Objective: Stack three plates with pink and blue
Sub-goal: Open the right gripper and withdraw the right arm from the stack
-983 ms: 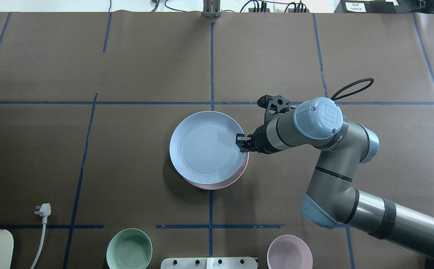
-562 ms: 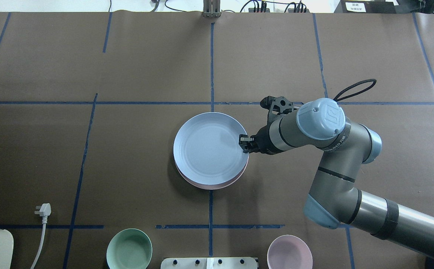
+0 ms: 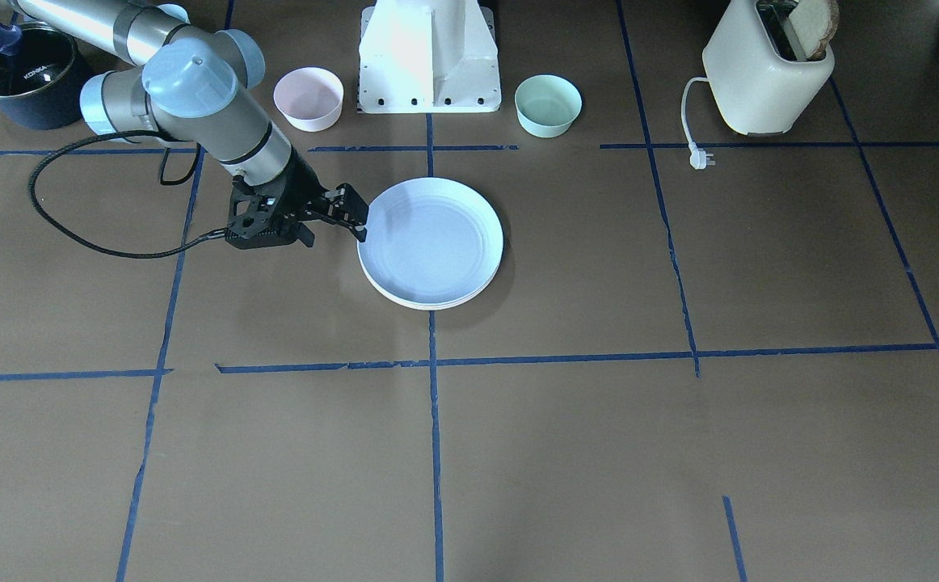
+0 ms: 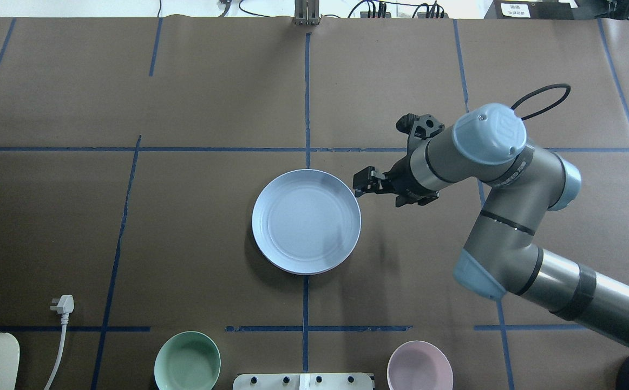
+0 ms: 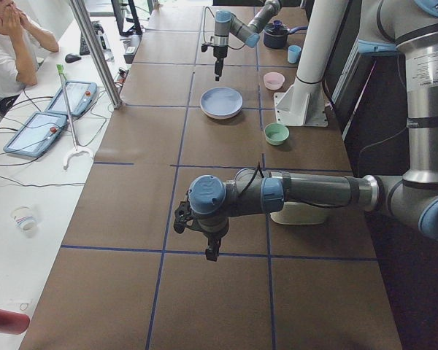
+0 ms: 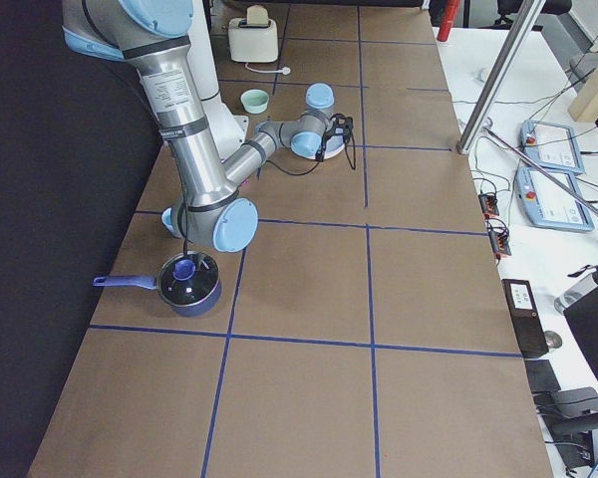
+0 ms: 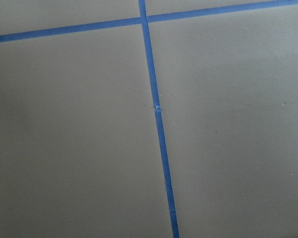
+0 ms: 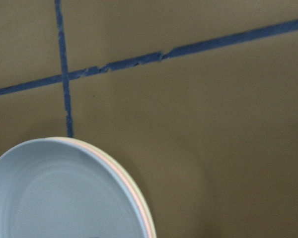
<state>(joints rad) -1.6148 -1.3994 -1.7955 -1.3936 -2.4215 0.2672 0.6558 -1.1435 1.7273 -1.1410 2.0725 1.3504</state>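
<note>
While right gripper (image 4: 360, 183) hung empty, jaws apart, blue plate (image 4: 306, 221) lay just beside it, topping plate stack (image 3: 429, 305).

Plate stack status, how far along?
Done: blue plate tops the stack, with pink plate and cream plate rims showing beneath, roughly flush. In hand: nothing; right hand is open beside the rim, off it. Left: likely just pulling the arm clear.

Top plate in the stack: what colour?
The top plate is pale blue; the overhead exterior view shows it best.
</note>
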